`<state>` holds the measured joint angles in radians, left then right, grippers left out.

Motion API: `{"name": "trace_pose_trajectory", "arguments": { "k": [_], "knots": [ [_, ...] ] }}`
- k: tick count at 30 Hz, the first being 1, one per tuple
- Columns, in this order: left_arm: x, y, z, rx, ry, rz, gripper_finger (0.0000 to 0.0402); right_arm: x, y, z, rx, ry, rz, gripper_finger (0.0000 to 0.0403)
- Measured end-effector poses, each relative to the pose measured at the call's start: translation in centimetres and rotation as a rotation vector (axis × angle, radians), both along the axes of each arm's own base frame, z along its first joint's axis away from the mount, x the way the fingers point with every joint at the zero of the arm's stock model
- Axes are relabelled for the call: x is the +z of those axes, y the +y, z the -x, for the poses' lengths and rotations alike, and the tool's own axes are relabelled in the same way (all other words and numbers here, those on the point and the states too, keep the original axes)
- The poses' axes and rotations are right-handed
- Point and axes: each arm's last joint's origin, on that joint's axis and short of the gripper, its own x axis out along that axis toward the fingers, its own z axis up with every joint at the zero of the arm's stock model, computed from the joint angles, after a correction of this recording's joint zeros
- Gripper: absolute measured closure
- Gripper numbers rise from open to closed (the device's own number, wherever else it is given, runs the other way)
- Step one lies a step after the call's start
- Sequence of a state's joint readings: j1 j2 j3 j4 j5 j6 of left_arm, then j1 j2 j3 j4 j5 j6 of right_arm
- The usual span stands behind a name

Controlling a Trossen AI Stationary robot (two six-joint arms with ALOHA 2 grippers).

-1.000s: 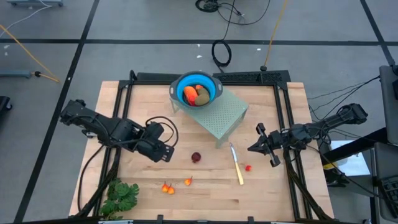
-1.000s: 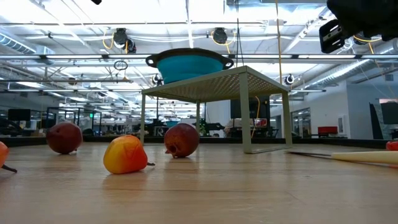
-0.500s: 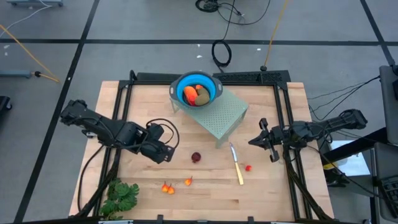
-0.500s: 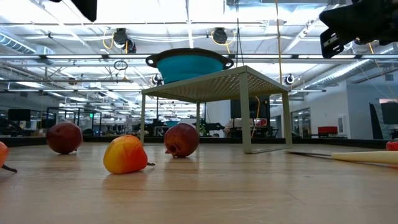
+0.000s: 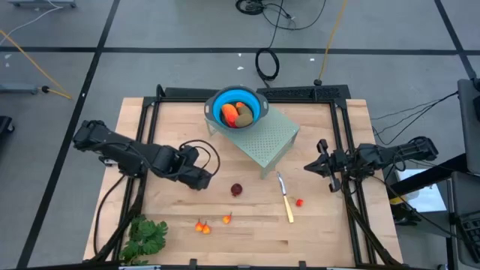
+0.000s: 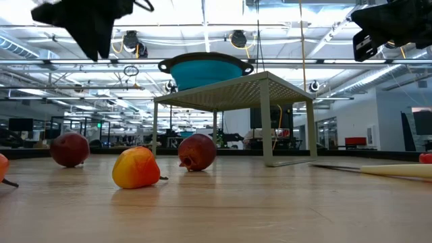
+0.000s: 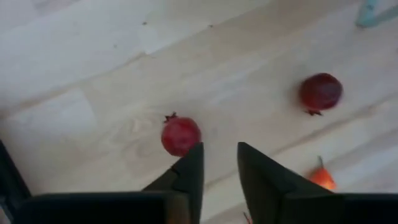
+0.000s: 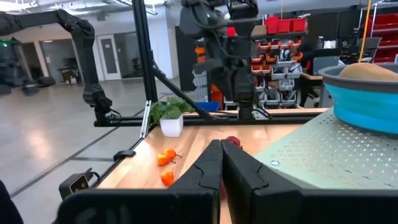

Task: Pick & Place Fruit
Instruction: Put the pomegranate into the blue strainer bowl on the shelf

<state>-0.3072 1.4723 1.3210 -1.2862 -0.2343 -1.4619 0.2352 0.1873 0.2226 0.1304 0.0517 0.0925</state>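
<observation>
Left tool (image 7: 219,163), slightly parted and empty, hangs well above a dark red ball (image 7: 181,135) on open tabletop (image 7: 93,74).

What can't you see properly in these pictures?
- High view: one red ball is hidden under the left arm.
- Low view: the bowl wall hides the fruit inside it.
- Low view: an orange piece is cut off by the left edge, and the knife by the right edge.
- Right wrist view: a dark ball is half hidden behind the shut right fingers.
</observation>
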Motion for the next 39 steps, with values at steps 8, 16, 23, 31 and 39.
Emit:
{"name": "trace_pose_trajectory", "arguments": {
  "k": [8,16,23,31,39],
  "knots": [
    [-3.0,2.1,0.4,0.068,0.126,0.077,0.0215,-0.2,0.0,0.0,-0.002,0.021,0.005,0.0403],
    [-5.7,3.2,0.5,0.114,0.160,0.173,0.0145,-0.2,0.0,0.0,-0.003,0.024,0.006,0.0403],
    [-7.7,3.7,0.8,0.142,0.165,0.233,0.0099,-0.2,0.0,0.0,-0.003,0.024,0.006,0.0403],
    [-10.3,4.0,1.1,0.166,0.138,0.287,0.0067,-0.2,0.0,0.0,-0.004,0.024,0.006,0.0403],
    [-12.1,4.0,1.5,0.201,0.112,0.311,0.0061,-0.2,0.0,0.0,-0.004,0.024,0.006,0.0403]
  ]
}}
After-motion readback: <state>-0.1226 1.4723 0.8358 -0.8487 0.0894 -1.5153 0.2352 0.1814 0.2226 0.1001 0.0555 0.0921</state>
